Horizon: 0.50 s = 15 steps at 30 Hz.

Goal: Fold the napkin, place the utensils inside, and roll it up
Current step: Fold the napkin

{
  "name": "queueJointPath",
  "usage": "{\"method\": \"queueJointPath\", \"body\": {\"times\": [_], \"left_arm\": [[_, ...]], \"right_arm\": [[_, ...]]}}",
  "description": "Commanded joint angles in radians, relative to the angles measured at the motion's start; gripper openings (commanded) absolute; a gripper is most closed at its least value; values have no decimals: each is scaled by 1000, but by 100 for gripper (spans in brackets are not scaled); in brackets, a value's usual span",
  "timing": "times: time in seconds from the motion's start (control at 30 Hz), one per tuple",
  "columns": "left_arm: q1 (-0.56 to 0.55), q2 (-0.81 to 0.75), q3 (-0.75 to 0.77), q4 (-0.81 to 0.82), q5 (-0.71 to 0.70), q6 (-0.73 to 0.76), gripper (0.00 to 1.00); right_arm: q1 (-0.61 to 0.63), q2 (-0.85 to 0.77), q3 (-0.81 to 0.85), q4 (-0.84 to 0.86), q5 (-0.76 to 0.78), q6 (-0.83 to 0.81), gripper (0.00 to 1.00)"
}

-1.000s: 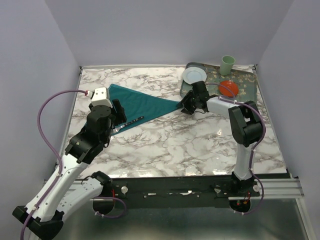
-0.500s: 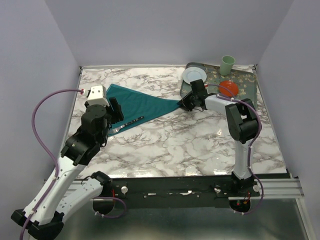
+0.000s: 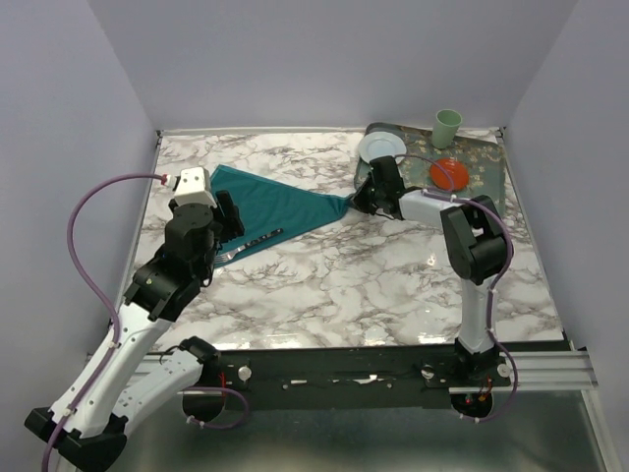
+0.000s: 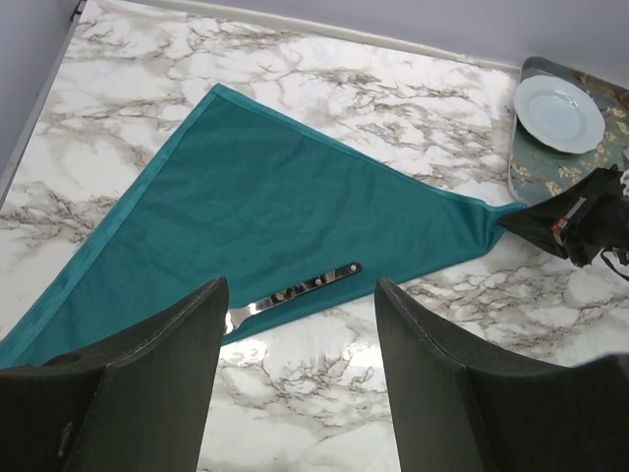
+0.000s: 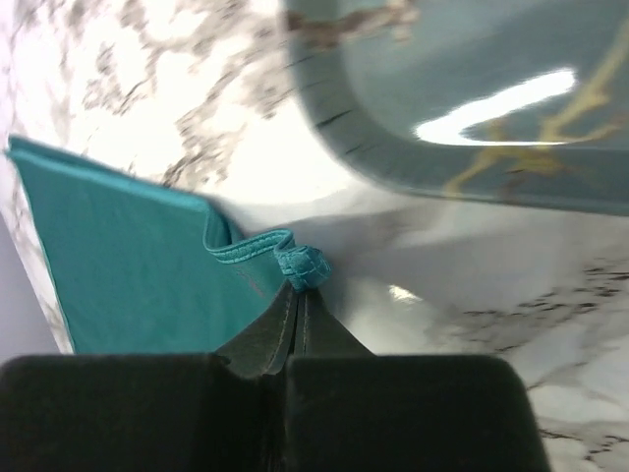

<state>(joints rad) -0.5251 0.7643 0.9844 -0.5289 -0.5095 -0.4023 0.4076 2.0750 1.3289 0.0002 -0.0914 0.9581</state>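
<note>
Now, on your left, the left gripper (image 4: 298, 297) hangs partly open over the napkin (image 4: 275, 192), which lies as a triangle on the table (image 4: 324, 393) with a utensil (image 4: 307, 286) at its near edge. On your right, the right gripper (image 5: 298, 295) pinches the napkin's corner (image 5: 301, 264) beside the tray (image 5: 442, 128). You look mid-fold, so next carry that corner leftward over the cloth without disturbing the utensil.

High rear view facing down, left wrist angled forward, right wrist close, sharing napkin (image 3: 280, 206)
</note>
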Motion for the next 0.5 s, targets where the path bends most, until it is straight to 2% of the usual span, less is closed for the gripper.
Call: {"method": "queueJointPath", "body": {"times": [0.0,0.23,0.47], "left_arm": [[7,-29,-59,-8,-57,-76,70],[16,-26,-78,-74,-118,-159,68],[14,-36,-66,-77,-72,-171,64]], "right_arm": [[49,-81,-7,132,-41,-201,1],[167,-113,78,97,-111,-269,1],[313,-33,209,103,-139,-252,1]]}}
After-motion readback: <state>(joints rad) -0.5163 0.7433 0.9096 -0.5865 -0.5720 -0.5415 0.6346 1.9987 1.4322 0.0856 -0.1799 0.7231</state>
